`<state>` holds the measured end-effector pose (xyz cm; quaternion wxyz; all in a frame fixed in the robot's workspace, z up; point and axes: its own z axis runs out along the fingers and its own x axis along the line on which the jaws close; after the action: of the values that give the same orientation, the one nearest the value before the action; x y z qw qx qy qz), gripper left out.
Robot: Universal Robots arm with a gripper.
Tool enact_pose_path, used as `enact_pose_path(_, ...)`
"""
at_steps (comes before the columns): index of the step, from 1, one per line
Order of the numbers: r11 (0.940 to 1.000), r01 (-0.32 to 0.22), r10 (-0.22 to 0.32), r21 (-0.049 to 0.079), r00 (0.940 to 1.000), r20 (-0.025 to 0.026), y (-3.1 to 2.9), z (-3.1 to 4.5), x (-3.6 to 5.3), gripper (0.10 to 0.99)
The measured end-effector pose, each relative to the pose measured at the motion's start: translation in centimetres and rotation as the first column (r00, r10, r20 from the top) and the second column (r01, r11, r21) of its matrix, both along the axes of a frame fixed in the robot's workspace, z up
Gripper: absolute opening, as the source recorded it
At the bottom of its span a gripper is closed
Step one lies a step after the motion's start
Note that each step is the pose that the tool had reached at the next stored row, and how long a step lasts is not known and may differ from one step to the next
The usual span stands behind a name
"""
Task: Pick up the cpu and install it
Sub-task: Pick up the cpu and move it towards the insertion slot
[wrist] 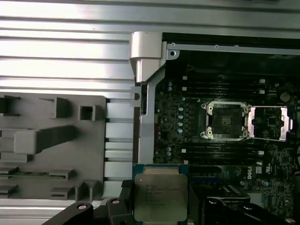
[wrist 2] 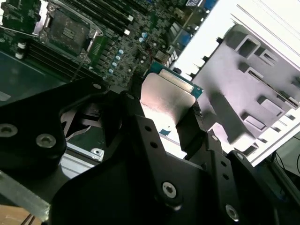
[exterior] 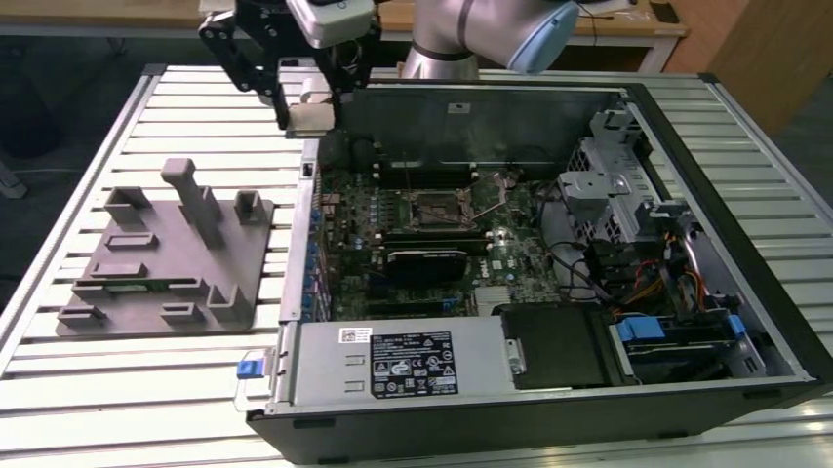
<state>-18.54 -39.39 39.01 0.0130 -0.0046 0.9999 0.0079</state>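
The black gripper is clamped on the cpu, pinching two opposite edges. The chip hangs over a corner of the open computer case, between the grey fixture tray and the motherboard, well apart from the open socket. Its silver plate faces up toward the wrist. It is nearly square, and its edges line up with the socket's frame.

My gripper: closed, seemingly, on the cpu, over the case rim. Socket at four o'clock; fixture tray at seven.
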Motion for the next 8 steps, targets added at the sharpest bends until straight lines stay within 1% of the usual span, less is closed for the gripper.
enact_pose_path(8, 1.0000, 0.000, 0.000, 0.000, 1.0000, 0.0001, 0.00, 0.00, 2.84, 0.545)
